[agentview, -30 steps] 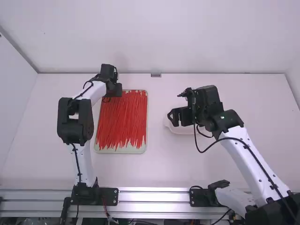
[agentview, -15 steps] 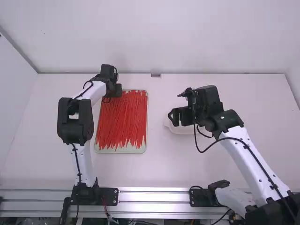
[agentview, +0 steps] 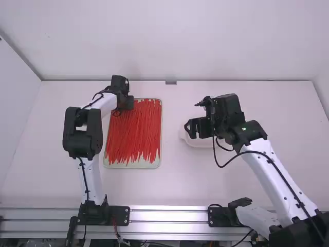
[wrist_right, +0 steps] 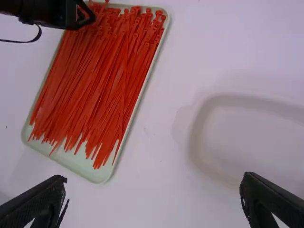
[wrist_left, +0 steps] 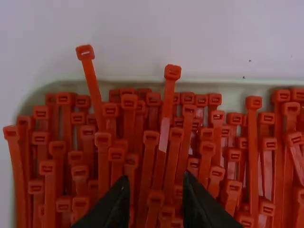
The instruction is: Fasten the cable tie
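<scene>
Dozens of red cable ties (agentview: pixel 134 131) fill a pale rectangular tray (agentview: pixel 131 164) on the white table (agentview: pixel 247 98) in the high view. Their long axes run along the tray's length, with a slight slant. The left gripper (agentview: pixel 125 104) is at the tray's far corner on the left arm's side. The right gripper (agentview: pixel 195 128) is well off the tray's opposite long side, above a white container (agentview: pixel 198 143).

In the left wrist view, the ties' square locking heads point to the tray's end rim (wrist_left: pixel 266 83). Two of them reach past that rim onto the table. The left gripper (wrist_left: pixel 154 202) is over the heads, fingers spread with several ties between the tips; contact cannot be judged.

The right wrist view has the right gripper (wrist_right: pixel 152 209) with fingers set wide apart, holding nothing. The tray (wrist_right: pixel 71 164) lies aslant, with the tapered tails at its nearer end. The left gripper (wrist_right: pixel 71 14) is at the tray's far corner, and the container (wrist_right: pixel 251 137) sits apart from the tray.
</scene>
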### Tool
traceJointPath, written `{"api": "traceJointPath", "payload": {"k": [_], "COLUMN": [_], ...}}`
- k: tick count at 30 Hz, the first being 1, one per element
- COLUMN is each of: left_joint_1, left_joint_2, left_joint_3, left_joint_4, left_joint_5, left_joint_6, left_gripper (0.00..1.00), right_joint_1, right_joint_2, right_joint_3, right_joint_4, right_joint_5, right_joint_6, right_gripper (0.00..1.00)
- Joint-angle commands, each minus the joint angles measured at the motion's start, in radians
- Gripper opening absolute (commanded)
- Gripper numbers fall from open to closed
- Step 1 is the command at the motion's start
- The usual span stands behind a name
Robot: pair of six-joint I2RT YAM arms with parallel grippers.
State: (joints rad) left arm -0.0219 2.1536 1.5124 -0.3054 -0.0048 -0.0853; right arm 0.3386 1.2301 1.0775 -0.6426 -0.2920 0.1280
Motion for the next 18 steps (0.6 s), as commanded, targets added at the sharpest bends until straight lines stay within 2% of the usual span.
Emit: {"api": "traceJointPath", "payload": {"k": [1,18], "left_joint_1": [-0.001,0.002], "left_joint_2": [0.007,0.012], "left_joint_3": [-0.028,-0.036], "left_joint_4": [0.004,0.063], "left_joint_5": [-0.012,-0.014], "left_joint_6": [-0.003,0.005], "left_gripper": [0.29,0.27], "right_joint_1": [0.001,0.003], "right_joint_2": [-0.014,-0.014], "right_joint_3": [0.004,0.004], "right_joint_4": [-0.001,-0.002], "right_joint_5": [0.002,0.002], "right_joint_6": [0.003,0.003], "right_gripper": [0.98,0.98]}}
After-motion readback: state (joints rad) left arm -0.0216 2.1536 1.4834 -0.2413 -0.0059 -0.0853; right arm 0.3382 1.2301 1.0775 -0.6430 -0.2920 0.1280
